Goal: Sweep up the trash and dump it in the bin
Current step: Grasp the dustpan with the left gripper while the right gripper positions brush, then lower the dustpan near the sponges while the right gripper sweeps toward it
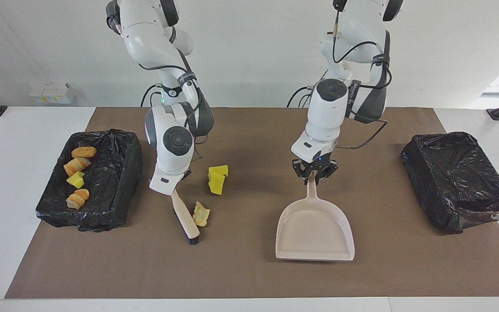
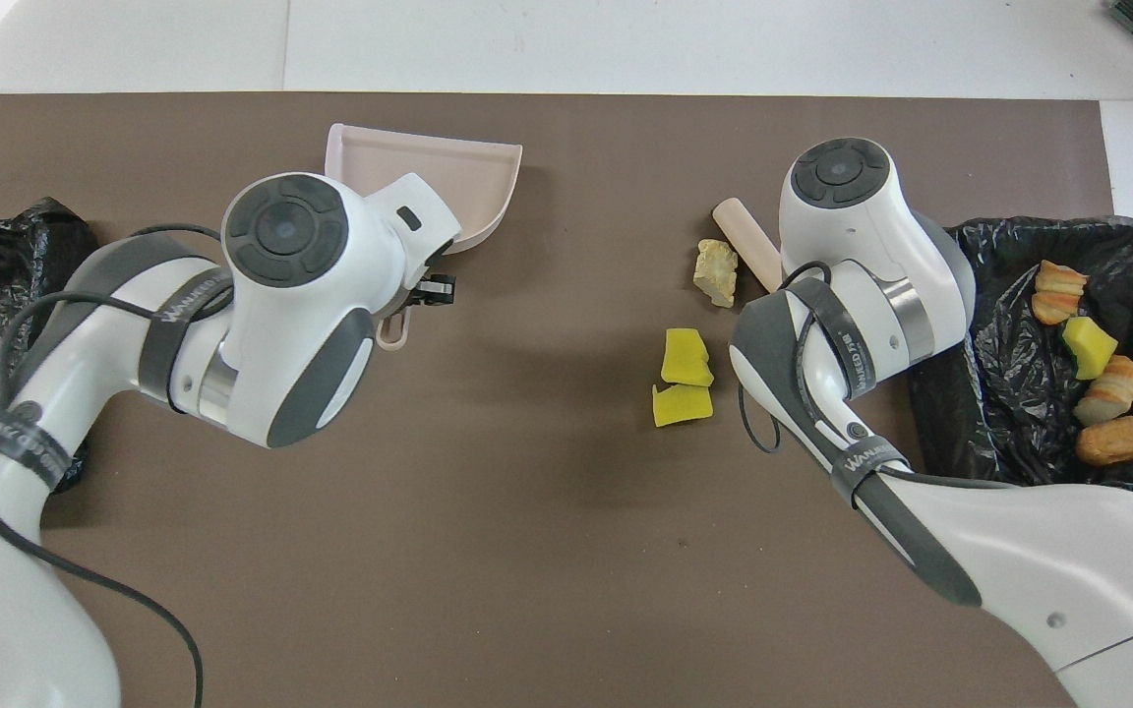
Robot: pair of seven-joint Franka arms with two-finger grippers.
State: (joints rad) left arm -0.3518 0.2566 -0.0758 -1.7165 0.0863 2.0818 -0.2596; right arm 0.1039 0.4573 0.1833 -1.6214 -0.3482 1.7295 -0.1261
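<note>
- Trash splits two ways in the facing view: bread rolls (image 1: 83, 152) and a sponge block (image 1: 76, 179) already lie in the black-lined bin (image 1: 121, 173) at the right arm's end, while two yellow sponge blocks (image 1: 217, 177) and a pale chip (image 1: 200, 214) remain on the brown mat (image 1: 249, 277)
- So the job looks partly done; three pieces are left to sweep and dump
- The right gripper (image 1: 176, 187) clamps the brush (image 1: 186, 219), bristles on the mat, the handle just beside the chip
- The left gripper (image 1: 315, 173) is closed on the handle of the empty dustpan (image 1: 314, 232), well apart from the loose pieces
- The second bin (image 1: 457, 177), at the left arm's end, shows nothing inside
- Overhead, the filled bin (image 2: 1019, 413) holds rolls and a yellow sponge (image 2: 1088, 346)
- The chip (image 2: 715, 274) touches the brush handle (image 2: 745, 239); the sponge blocks (image 2: 685, 379) sit nearer the robots
- The dustpan (image 2: 429, 177) sits toward the left arm's end
</note>
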